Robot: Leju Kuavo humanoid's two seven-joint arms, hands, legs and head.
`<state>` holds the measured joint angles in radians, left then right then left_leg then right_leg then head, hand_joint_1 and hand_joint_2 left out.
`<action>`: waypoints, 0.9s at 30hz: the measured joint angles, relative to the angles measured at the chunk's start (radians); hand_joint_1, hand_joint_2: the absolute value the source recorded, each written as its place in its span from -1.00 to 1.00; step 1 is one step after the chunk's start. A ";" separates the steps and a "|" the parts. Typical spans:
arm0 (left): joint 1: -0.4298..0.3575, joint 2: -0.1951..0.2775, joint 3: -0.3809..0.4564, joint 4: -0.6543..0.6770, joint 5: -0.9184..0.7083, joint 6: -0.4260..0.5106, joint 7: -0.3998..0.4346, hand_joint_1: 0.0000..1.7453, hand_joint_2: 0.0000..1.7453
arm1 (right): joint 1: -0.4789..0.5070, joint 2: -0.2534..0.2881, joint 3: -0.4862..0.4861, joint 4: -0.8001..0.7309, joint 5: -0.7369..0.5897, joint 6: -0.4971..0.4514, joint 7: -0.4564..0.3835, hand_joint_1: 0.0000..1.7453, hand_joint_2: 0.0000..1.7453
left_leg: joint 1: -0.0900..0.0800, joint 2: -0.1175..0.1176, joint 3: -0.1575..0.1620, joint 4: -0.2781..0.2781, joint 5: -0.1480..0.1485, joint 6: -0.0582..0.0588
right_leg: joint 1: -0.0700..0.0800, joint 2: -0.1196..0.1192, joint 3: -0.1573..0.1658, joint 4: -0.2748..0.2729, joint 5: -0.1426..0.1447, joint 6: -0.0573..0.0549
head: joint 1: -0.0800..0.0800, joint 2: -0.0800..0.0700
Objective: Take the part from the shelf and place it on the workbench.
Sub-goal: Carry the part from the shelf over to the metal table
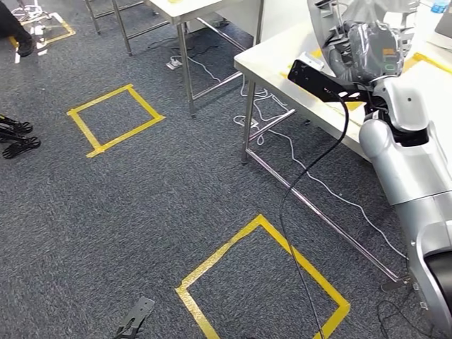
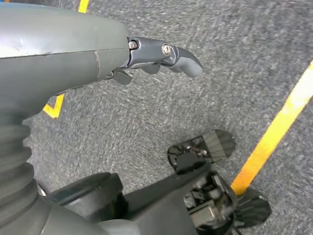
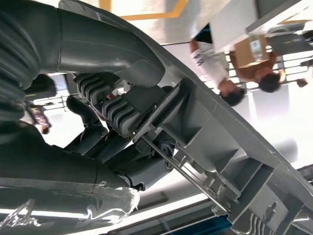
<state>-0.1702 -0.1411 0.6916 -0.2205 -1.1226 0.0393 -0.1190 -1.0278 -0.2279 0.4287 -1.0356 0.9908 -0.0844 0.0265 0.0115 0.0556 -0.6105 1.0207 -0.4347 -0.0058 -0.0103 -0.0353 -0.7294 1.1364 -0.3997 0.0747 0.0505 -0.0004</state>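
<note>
Right hand [image 3: 110,112], upper right of head frame, clasps grey ribbed plastic part [image 3: 221,147] above white worktop [image 1: 277,67], likely raised ready for set-down. Left hand [image 2: 162,56] hangs over carpet, fingers apart, nothing held.

Our right hand [image 3: 110,122] grips the part [image 3: 221,142], a long grey moulded plastic piece that runs slantwise across our view. Our thick thumb [image 3: 110,54] lies across one face of it, and the ribbed pads [image 3: 118,115] of our darker fingers press against its inner side, where we see open ribs, box-like pockets and a thin metal rod [image 3: 177,169]. Past the part stands a person [image 3: 236,73] in a white shirt, with yellow tape [image 3: 155,14] on a pale surface nearby. The background behind is bright and washed out.
</note>
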 joint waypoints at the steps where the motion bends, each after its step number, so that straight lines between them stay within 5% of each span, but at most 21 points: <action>1: 0.000 0.001 0.000 0.000 0.000 0.000 0.000 -1.00 1.00 | -0.001 0.000 0.000 -0.001 0.000 0.000 0.000 1.00 1.00 | -0.003 0.009 0.003 0.002 -0.004 -0.006 | 0.002 -0.016 0.030 -0.053 0.016 -0.003 | -0.001 0.000; 3: 0.000 0.002 0.000 0.000 0.000 0.000 -0.001 -1.00 1.00 | 0.000 -0.001 0.000 -0.003 0.000 0.001 0.001 1.00 1.00 | -0.010 0.025 0.009 0.001 -0.009 -0.014 | 0.007 -0.022 0.047 -0.088 0.019 -0.015 | -0.004 0.000; 5: -0.001 0.002 0.000 0.000 0.000 0.000 -0.001 -1.00 1.00 | 0.002 -0.004 0.000 -0.005 0.000 0.002 0.002 1.00 1.00 | -0.009 0.041 0.014 -0.002 -0.014 -0.022 | 0.004 0.005 0.044 -0.090 0.022 -0.032 | -0.007 0.000; 7: -0.003 0.002 0.000 0.000 0.000 0.000 -0.001 -1.00 1.00 | 0.001 -0.006 -0.001 -0.006 0.000 0.004 0.004 1.00 1.00 | -0.006 0.016 -0.001 0.035 -0.042 -0.030 | 0.000 0.028 0.046 -0.093 0.024 -0.047 | -0.008 0.000; 10: -0.002 0.002 0.000 0.000 0.000 0.000 -0.001 -1.00 1.00 | 0.002 -0.005 0.002 -0.007 0.000 0.005 0.005 1.00 1.00 | -0.004 -0.040 -0.102 0.226 -0.124 -0.035 | -0.002 0.064 0.047 -0.095 0.025 -0.058 | -0.014 0.000; 12: -0.001 0.002 0.000 0.000 0.000 0.000 -0.001 -1.00 1.00 | 0.005 -0.004 0.003 -0.006 0.000 0.005 0.006 1.00 1.00 | -0.004 -0.046 -0.150 0.293 -0.126 -0.032 | -0.002 0.091 0.047 -0.095 0.025 -0.059 | -0.015 0.000; 14: -0.002 0.003 0.000 0.000 0.000 0.000 -0.001 -1.00 1.00 | 0.006 -0.004 0.003 -0.006 0.000 0.005 0.007 1.00 1.00 | -0.004 -0.058 -0.125 0.215 -0.060 -0.025 | -0.004 0.119 0.047 -0.095 0.026 -0.057 | -0.015 0.000; 16: -0.003 0.006 0.000 0.000 0.000 0.000 -0.001 -1.00 1.00 | 0.005 -0.004 0.003 -0.006 0.000 0.005 0.007 1.00 1.00 | -0.001 -0.102 -0.064 0.077 0.004 -0.019 | -0.007 0.145 0.043 -0.092 0.027 -0.050 | -0.016 0.000; 18: -0.004 0.007 0.000 0.000 0.000 0.000 -0.001 -1.00 1.00 | 0.005 -0.004 0.004 -0.006 0.000 0.005 0.007 1.00 1.00 | 0.000 -0.128 -0.030 0.008 0.019 -0.017 | -0.010 0.168 0.037 -0.094 0.031 -0.038 | -0.016 0.000; 20: -0.005 0.008 0.001 0.000 0.000 0.000 -0.001 -1.00 1.00 | 0.007 -0.007 0.002 -0.005 0.000 0.005 0.008 1.00 1.00 | -0.001 -0.110 -0.025 -0.003 0.021 -0.011 | -0.014 0.185 0.031 -0.103 0.037 -0.025 | -0.017 0.000; 22: -0.008 0.008 0.001 0.000 0.000 0.000 -0.001 -1.00 1.00 | 0.008 -0.011 0.000 -0.004 0.000 0.005 0.009 1.00 1.00 | 0.000 -0.088 -0.022 -0.012 0.027 0.002 | -0.009 0.147 0.014 -0.079 0.018 -0.018 | -0.012 0.000; 24: -0.008 0.007 0.001 0.000 0.000 0.000 -0.001 -1.00 1.00 | 0.009 -0.012 0.000 -0.004 0.000 0.005 0.008 1.00 1.00 | -0.002 -0.066 -0.020 -0.016 0.028 0.010 | -0.002 0.080 -0.032 0.026 -0.041 -0.017 | -0.006 0.000; 26: -0.006 0.007 0.001 0.000 0.000 0.000 -0.001 -1.00 1.00 | 0.011 -0.011 0.002 -0.004 0.000 0.005 0.006 1.00 1.00 | -0.002 -0.043 -0.018 -0.016 0.026 0.013 | -0.002 0.054 -0.087 0.152 -0.093 -0.013 | -0.004 0.000; 27: -0.005 0.007 0.002 0.000 0.000 0.000 -0.001 -1.00 1.00 | 0.012 -0.011 0.003 -0.004 0.000 0.005 0.005 1.00 1.00 | -0.001 -0.031 -0.016 -0.015 0.024 0.012 | -0.002 0.050 -0.096 0.177 -0.095 -0.010 | -0.004 0.000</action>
<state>-0.1752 -0.1345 0.6933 -0.2205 -1.1227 0.0393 -0.1202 -1.0162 -0.2393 0.4314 -1.0396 0.9906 -0.0790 0.0319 0.0102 0.0243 -0.6266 1.0053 -0.4106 0.0066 -0.0125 0.0144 -0.8258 1.3131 -0.4943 0.0652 0.0462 -0.0004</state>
